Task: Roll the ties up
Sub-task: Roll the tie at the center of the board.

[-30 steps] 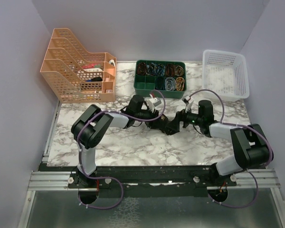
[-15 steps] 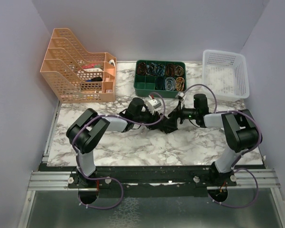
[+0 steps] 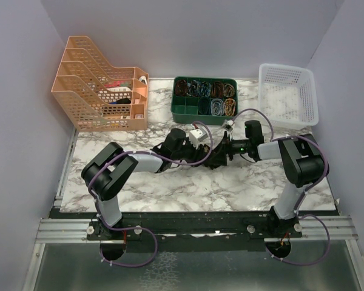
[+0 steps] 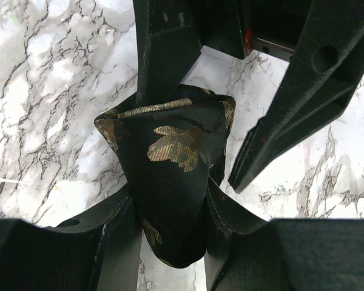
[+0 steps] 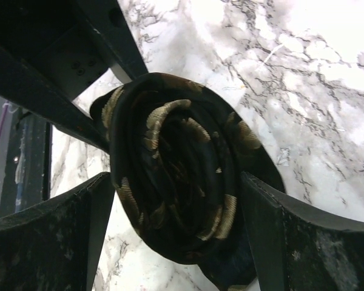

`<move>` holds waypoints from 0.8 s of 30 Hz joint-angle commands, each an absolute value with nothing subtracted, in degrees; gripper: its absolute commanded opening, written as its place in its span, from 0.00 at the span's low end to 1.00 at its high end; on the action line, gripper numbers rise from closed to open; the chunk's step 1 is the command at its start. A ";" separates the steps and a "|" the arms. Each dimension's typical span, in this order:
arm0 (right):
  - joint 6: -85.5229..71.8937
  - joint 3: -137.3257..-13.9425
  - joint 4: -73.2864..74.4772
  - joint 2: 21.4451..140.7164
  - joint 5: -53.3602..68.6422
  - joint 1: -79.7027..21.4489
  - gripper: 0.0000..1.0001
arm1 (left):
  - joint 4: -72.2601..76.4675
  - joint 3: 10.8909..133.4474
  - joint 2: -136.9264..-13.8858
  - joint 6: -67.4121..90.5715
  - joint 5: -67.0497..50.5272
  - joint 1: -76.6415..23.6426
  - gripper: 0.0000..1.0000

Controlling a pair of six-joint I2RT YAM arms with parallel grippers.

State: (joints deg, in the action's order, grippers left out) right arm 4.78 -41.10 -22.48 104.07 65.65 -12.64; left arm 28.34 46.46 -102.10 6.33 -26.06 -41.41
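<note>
Right wrist: tie [image 5: 176, 151] within right claw [image 5: 175, 182]

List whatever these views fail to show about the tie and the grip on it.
- Right wrist: the tie, between the right gripper's open fingers, runs off the bottom edge.
- Left wrist: the left gripper covers the roll's lower sides; its back faces away.
- Top external: both grippers cover the roll, which is too small to judge.
- No view shows the tie's two ends.

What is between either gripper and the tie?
Nothing visible. The rolled tie sits directly between the fingers of the left gripper and the right gripper, only the left one closed on it.
</note>
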 commanded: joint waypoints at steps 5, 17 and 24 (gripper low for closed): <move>6.63 -43.93 -20.32 107.01 73.48 -13.27 0.81 | 32.38 44.46 -100.03 5.36 -22.59 -42.36 0.00; 12.53 -46.77 -14.41 108.78 76.66 -14.19 0.59 | 34.48 43.20 -99.67 5.85 -22.01 -42.38 0.00; 18.12 -47.92 -9.49 109.34 77.50 -15.54 0.64 | 34.98 43.00 -99.67 5.65 -22.54 -42.36 0.00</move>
State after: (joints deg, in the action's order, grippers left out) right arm 13.26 -46.41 -14.83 108.01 73.49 -14.28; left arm 32.49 43.55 -101.25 6.35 -23.49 -42.13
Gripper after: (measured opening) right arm 0.688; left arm 0.381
